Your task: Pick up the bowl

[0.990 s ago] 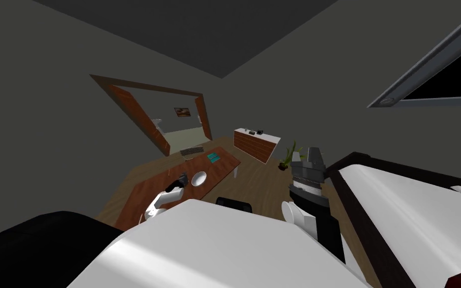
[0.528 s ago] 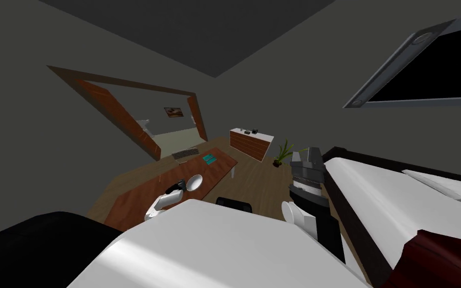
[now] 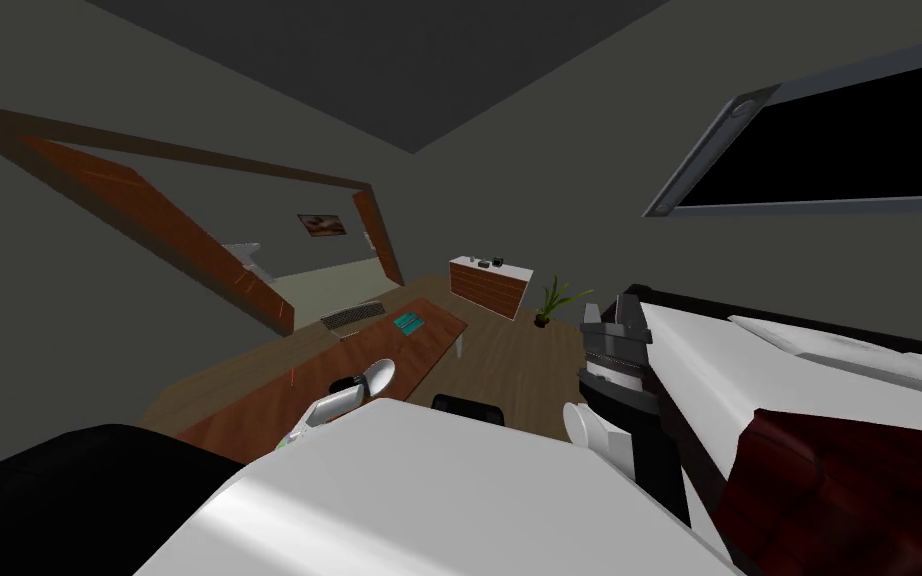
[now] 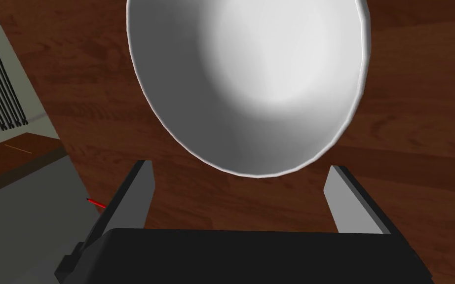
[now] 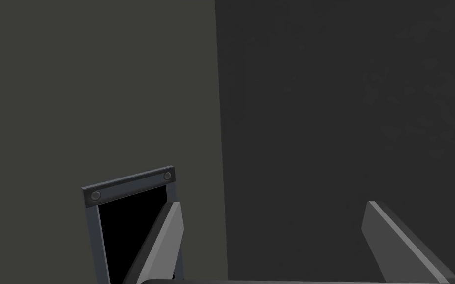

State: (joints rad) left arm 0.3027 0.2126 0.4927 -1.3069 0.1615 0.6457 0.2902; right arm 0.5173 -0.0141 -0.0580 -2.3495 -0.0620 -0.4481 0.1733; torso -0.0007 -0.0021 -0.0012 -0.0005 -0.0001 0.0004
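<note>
With the robot's own position shifted, the bowl (image 4: 251,84) is now framed just beyond the spread fingers of the left gripper (image 4: 240,167), not yet clamped; the right gripper (image 5: 272,204) is held apart too.

Bowl (image 4: 251,84): plain white, smooth, soft satin shading inside, no pattern. Counter (image 4: 419,123): dark red-brown wood, grain visible, slight sheen. Left claw (image 4: 240,166): fingers (image 4: 135,197) flat matt grey, body matt black; metal or plastic, can't tell. Right claw (image 5: 272,203): same matt grey blades. Floor (image 3: 509,360): lighter brown wood. Dresser (image 3: 486,288): red-brown wood front, smooth white top. Bed (image 3: 799,380): smooth white cover, dark red wood frame. Window frame (image 3: 702,157): grey, metal-looking.
</note>
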